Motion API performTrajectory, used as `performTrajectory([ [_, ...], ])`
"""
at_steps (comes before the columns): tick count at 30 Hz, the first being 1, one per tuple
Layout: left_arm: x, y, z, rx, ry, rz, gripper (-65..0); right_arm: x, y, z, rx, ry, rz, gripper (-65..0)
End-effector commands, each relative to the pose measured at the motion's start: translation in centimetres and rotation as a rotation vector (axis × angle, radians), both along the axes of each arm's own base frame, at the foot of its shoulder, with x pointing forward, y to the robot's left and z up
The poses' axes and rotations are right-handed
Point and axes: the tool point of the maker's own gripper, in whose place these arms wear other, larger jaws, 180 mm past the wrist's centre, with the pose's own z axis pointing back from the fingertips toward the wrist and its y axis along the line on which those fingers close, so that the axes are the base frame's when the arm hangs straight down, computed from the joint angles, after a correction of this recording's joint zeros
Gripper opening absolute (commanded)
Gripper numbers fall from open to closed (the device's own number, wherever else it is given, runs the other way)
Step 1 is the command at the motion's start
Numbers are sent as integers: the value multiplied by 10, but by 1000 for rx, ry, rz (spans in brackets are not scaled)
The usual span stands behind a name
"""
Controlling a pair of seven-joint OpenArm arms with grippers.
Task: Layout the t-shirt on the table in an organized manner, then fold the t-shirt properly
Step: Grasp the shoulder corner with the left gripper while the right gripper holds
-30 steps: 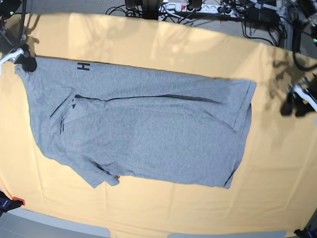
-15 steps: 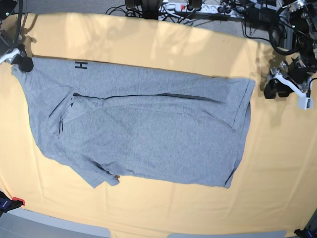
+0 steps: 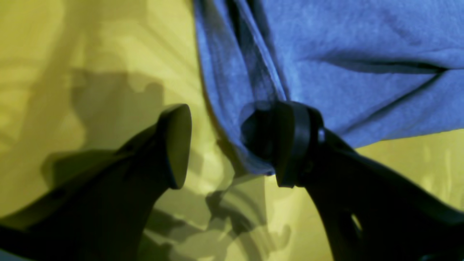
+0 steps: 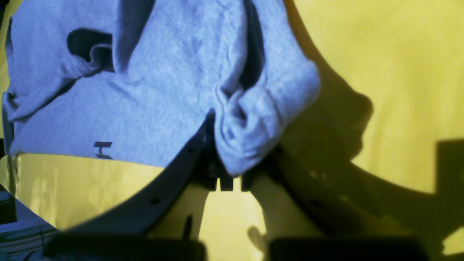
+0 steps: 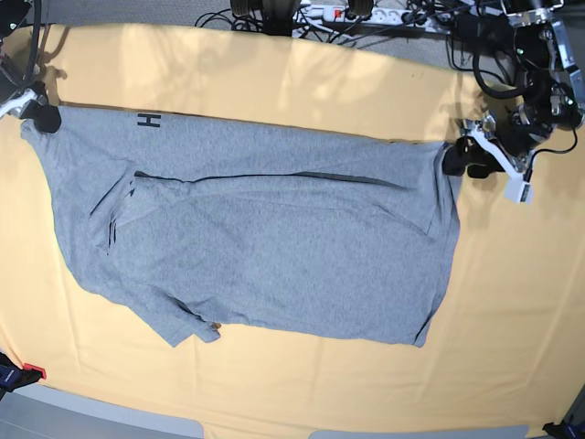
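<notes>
Beyond the table's [image 5: 512, 302] far edge lie cables [image 5: 384, 20]; the right gripper [image 5: 44, 116] pinches the t-shirt [image 5: 274, 247], the left gripper [image 5: 463, 161] gapes at its hem.

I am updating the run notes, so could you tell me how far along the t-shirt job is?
Done: the t-shirt lies spread across the table, though rumpled. In hand: the right gripper pinches one far corner, and the open left gripper straddles the opposite corner, unclosed. Left: smoothing the long crease and all the proper folding.

My left gripper [image 3: 232, 145] low, jaws spread wide; my right gripper [image 4: 232, 170] low, jaws clamped tight.
</notes>
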Motion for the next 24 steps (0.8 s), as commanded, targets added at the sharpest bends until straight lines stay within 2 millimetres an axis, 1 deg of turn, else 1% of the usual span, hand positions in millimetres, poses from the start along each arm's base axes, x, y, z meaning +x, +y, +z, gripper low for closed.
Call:
performTrajectory([
  [1, -4, 3, -1, 27, 23, -16, -283, 7, -9, 15, -33, -43, 7, -650],
  [13, -4, 2, 1, 15, 27, -24, -283, 7, -9, 15, -34, -46, 5, -650],
  [19, -9, -5, 10, -15, 20, -121, -283, 7, -9, 15, -34, -46, 5, -650],
  [24, -9, 5, 14, 18, 22, -130, -283, 7, -9, 15, -34, -46, 5, -650],
])
